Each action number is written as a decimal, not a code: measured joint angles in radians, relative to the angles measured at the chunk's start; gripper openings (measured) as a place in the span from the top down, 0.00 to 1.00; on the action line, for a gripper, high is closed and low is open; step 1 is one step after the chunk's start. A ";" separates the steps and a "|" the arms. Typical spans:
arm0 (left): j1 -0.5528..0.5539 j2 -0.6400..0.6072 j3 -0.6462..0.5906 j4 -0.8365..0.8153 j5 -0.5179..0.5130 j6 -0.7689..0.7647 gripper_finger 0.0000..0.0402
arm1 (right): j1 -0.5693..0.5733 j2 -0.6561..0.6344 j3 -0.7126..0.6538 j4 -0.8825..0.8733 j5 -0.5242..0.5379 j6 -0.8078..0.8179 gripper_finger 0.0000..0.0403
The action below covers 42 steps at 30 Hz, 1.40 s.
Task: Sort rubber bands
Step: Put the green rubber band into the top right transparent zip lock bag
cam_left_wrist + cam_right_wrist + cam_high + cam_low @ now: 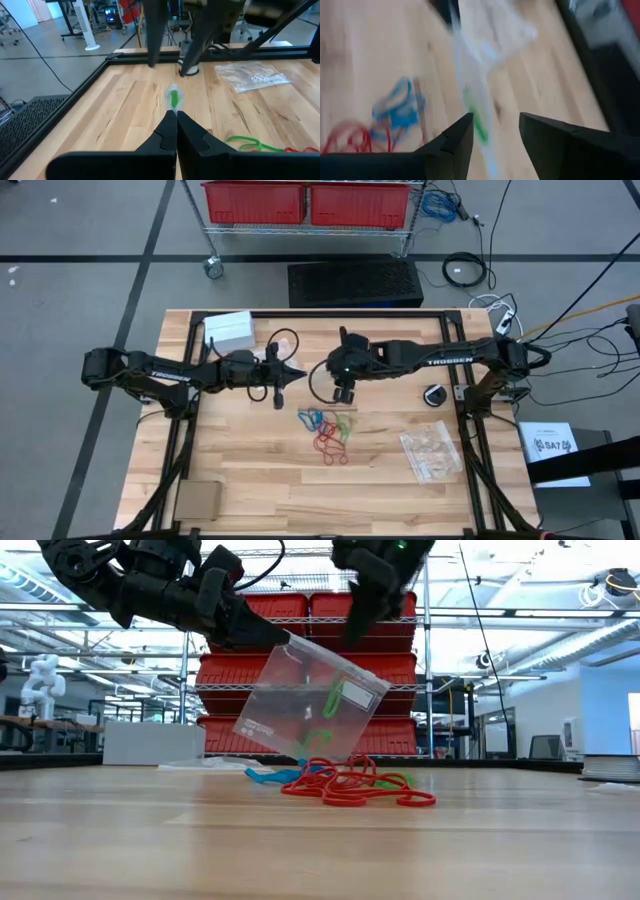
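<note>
Bag hangs clear above the surface, pinched in the closed jaws of the left gripper, green band inside. Right gripper stands beside it, jaws open, evidently just unloaded. Remaining rubber bands lie heaped below.

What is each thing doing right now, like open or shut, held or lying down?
Left gripper: shut on the clear bag, holding it in the air.
Right gripper: fingers open, just above the bag.
Clear bag: tilted, hanging over the table, green rubber band inside.
Rubber bands: red, blue and green, lying loose in a tangle on the table.
Spare bags: lying flat on the table.
</note>
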 joint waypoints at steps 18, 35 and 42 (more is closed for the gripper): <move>0.090 0.000 -0.224 0.563 0.152 -0.088 1.00 | 0.084 -0.294 -0.343 0.210 0.065 0.133 0.62; 0.092 0.000 -0.224 0.601 0.209 -0.080 1.00 | 0.071 -0.354 -0.645 0.916 0.059 -0.017 0.94; 0.092 0.000 -0.224 0.606 0.200 -0.080 1.00 | 0.061 -0.334 -0.633 0.923 0.055 -0.015 0.99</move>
